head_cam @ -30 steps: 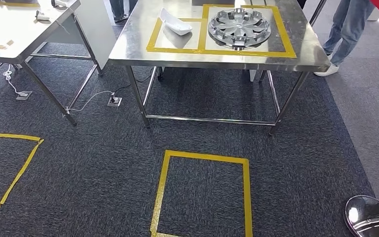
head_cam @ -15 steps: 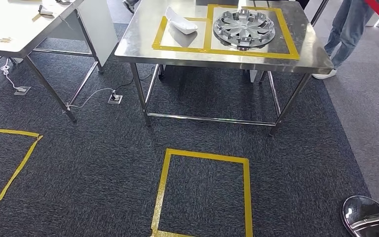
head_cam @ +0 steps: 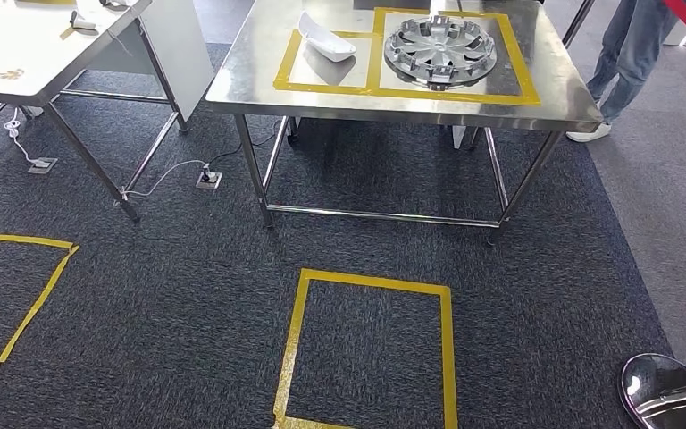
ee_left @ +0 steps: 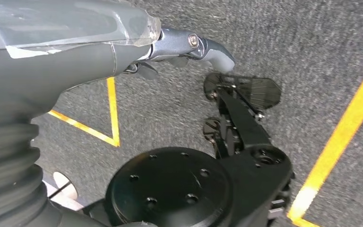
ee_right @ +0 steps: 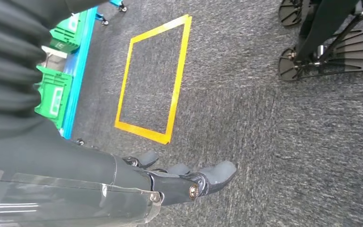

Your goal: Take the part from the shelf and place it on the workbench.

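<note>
Above the grey carpet (ee_right: 274,142), the left hand (ee_left: 189,47) and right hand (ee_right: 184,182) hang empty, fingers loosely apart.

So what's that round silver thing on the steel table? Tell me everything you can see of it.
It is a wheel cover, round and silvery grey, probably plastic or metal. Raised ribs run like spokes from a small middle hub out to a rim, with dark gaps between them. It lies flat on the steel table, inside the larger of two squares of yellow tape, near the far edge. Nothing rests on it and no hand touches it. A white curved part lies apart from it in the smaller square beside it.
</note>
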{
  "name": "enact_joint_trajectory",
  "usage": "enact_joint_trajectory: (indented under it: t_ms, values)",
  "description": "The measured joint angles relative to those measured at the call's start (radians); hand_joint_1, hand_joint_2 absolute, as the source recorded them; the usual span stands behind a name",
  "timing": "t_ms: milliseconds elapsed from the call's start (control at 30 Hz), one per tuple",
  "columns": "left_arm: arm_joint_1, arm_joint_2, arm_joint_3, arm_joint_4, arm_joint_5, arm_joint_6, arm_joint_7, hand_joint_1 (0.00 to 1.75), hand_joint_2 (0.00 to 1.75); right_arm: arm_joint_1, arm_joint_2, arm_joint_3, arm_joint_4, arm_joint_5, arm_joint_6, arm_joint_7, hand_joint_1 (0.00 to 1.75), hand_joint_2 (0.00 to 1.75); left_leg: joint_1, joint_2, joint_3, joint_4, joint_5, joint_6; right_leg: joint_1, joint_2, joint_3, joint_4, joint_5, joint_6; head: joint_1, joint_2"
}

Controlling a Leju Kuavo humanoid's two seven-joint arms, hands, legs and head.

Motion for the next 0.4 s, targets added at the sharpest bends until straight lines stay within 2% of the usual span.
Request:
enact_joint_trajectory:
  t_ms: [100, 133, 233, 267, 400]
  values:
    - [0.011, 0.001, -0.049, -0.009, 0.035, 0.015, 0.011, 0.00, 1.75, 0.012, 0.000, 0.061, -0.009, -0.074, -0.005, -0.006, 0.00, 1.75, 0.000, 0.000, -0.001, 0.000, 0.000, 0.000, 0.000, 0.000, -0.001, 0.000, 0.000, 0.000, 0.000, 0.000]
    - [0.015, 0.001, -0.065, -0.013, 0.046, 0.019, 0.014, 0.00, 1.75, 0.016, 0.000, 0.080, -0.012, -0.097, -0.006, -0.009, 0.00, 1.31, 0.000, 0.000, -0.001, 0.000, 0.000, 0.000, 0.000, 0.000, -0.001, 0.000, 0.000, 0.000, 0.000, 0.000]
    - [0.025, 0.003, -0.115, -0.022, 0.081, 0.032, 0.024, 0.00, 0.44, 0.028, -0.001, 0.141, -0.021, -0.168, -0.009, -0.016, 0.00, 0.00, 0.000, 0.000, -0.001, 0.000, 0.000, 0.000, 0.000, 0.000, -0.001, 0.000, 0.000, 0.000, 0.000, 0.000]
    - [0.029, 0.003, -0.133, -0.026, 0.093, 0.037, 0.028, 0.00, 0.00, 0.032, -0.001, 0.163, -0.025, -0.193, -0.011, -0.019, 0.00, 0.00, 0.000, 0.000, -0.001, 0.000, 0.001, 0.000, 0.000, 0.000, -0.001, 0.000, 0.000, 0.000, 0.000, 0.000]
    - [0.043, 0.006, -0.196, -0.039, 0.134, 0.053, 0.040, 0.00, 0.00, 0.048, -0.001, 0.238, -0.038, -0.278, -0.015, -0.026, 0.00, 0.00, 0.000, 0.000, -0.001, 0.000, 0.001, 0.000, 0.000, 0.000, -0.001, 0.000, 0.000, 0.000, 0.000, 0.000]
